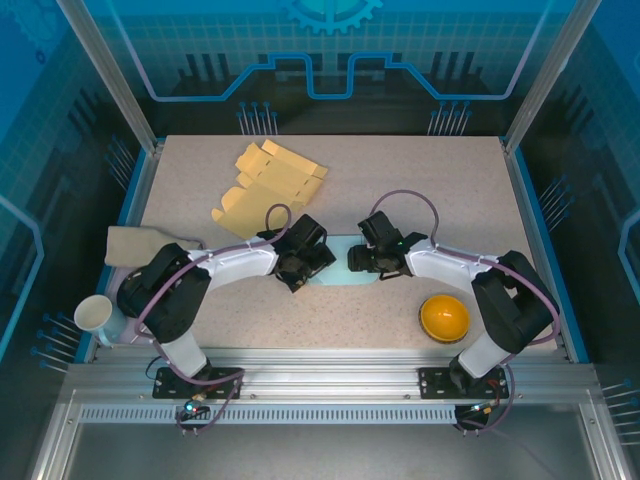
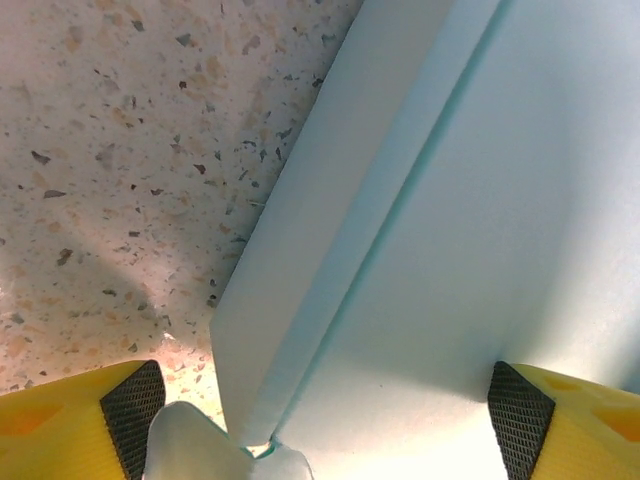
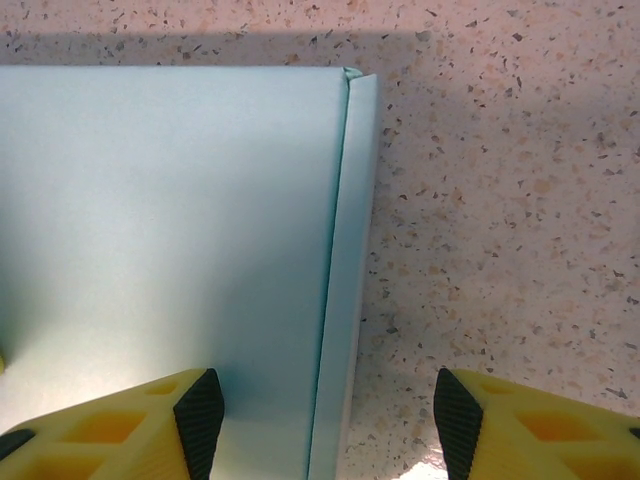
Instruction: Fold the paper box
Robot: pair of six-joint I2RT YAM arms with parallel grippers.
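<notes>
As it lies flat, the paper box [image 3: 170, 220] shows creases.

Pale blue paper box [image 3: 170, 250]; speckled beige table [image 3: 500, 200]; yellow cardboard [image 1: 270, 185].

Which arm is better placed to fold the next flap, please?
Probably the right: the right fingers stand open astride the narrow flap of the paper box, squarely aligned; the left fingers cross theirs aslant.

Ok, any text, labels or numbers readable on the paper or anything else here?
None. The pale blue paper sheet is blank in both wrist views; the yellow cardboard cutout, orange bowl and white cup show no readable print from above.
</notes>
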